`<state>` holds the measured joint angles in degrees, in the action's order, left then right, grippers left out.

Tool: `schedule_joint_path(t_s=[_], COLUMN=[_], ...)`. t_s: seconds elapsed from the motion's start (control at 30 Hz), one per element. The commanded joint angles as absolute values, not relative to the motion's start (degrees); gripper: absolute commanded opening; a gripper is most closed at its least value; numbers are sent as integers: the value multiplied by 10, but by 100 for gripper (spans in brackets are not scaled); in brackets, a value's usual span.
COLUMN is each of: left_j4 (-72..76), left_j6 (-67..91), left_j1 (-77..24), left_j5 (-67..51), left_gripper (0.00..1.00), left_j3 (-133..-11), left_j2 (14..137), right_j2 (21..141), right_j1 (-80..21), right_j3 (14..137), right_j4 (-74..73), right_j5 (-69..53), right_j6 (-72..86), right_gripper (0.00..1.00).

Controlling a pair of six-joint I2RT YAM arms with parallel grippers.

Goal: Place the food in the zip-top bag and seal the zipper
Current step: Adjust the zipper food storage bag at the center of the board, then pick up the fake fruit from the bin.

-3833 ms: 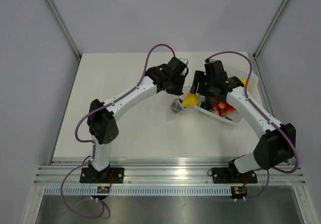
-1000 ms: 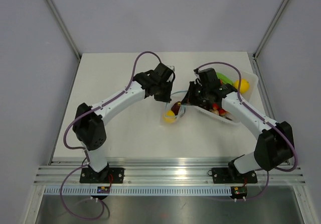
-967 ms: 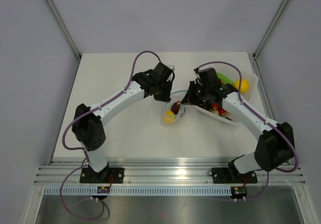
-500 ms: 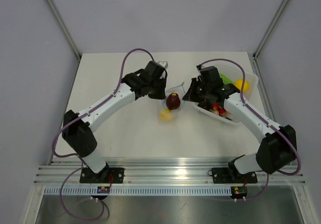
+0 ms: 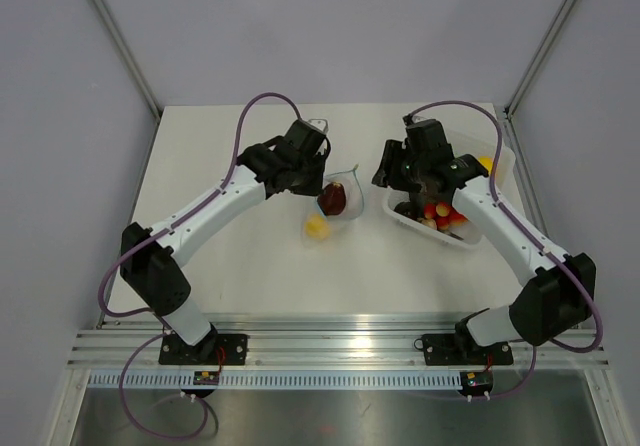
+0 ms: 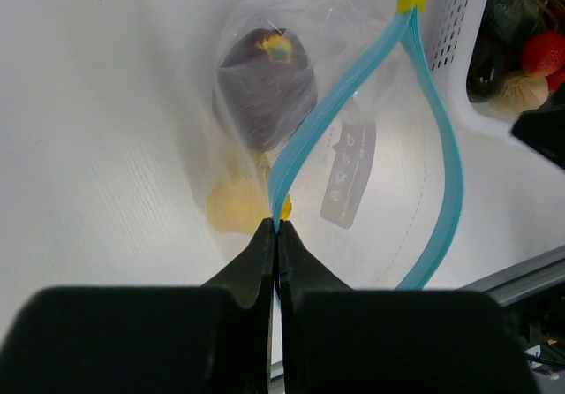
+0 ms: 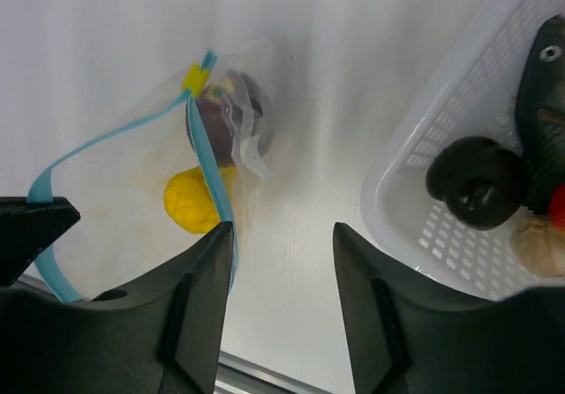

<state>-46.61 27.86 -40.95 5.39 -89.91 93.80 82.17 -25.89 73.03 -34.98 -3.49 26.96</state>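
Observation:
The zip-top bag (image 5: 338, 198) hangs at mid table, a dark maroon fruit (image 5: 333, 199) and a yellow piece (image 5: 316, 227) inside it. My left gripper (image 5: 320, 179) is shut on the teal zipper (image 6: 353, 85); its tips (image 6: 276, 226) pinch the strip just above the yellow piece (image 6: 231, 207), with the maroon fruit (image 6: 265, 85) beyond. The far lip of the zipper bows out, so the mouth gapes. My right gripper (image 5: 392, 173) is open and empty (image 7: 282, 235), just right of the bag (image 7: 212, 129); the zipper (image 7: 212, 178) runs beside its left finger.
A rigid white perforated tub (image 5: 470, 238) stands at the right with more toy food: a black piece (image 7: 477, 180), a dark green piece (image 7: 543, 102) and a red strawberry (image 6: 543, 51). Its wall (image 7: 415, 160) is close to my right gripper.
My left gripper has carried the bag leftward. My right gripper has come off the bag's mouth and drawn back to the right, over the tub's near-left corner.

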Motion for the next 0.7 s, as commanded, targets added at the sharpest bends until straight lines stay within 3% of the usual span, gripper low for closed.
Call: schedule_joint_path(t_s=[0.0, 0.2, 0.67], left_j4=[-446, -456, -457], left_j6=[273, 269, 263], left_j1=[-407, -407, -407], left_j5=[81, 89, 87], left_gripper=[0, 0, 0], left_j3=[-926, -942, -950], left_j2=[912, 922, 931], right_j2=[786, 793, 1074], right_j1=[-222, -122, -26], right_j3=[767, 787, 998], right_j4=[-360, -350, -419], right_j5=[12, 5, 35], right_j6=[249, 237, 177], right_gripper=[58, 64, 70])
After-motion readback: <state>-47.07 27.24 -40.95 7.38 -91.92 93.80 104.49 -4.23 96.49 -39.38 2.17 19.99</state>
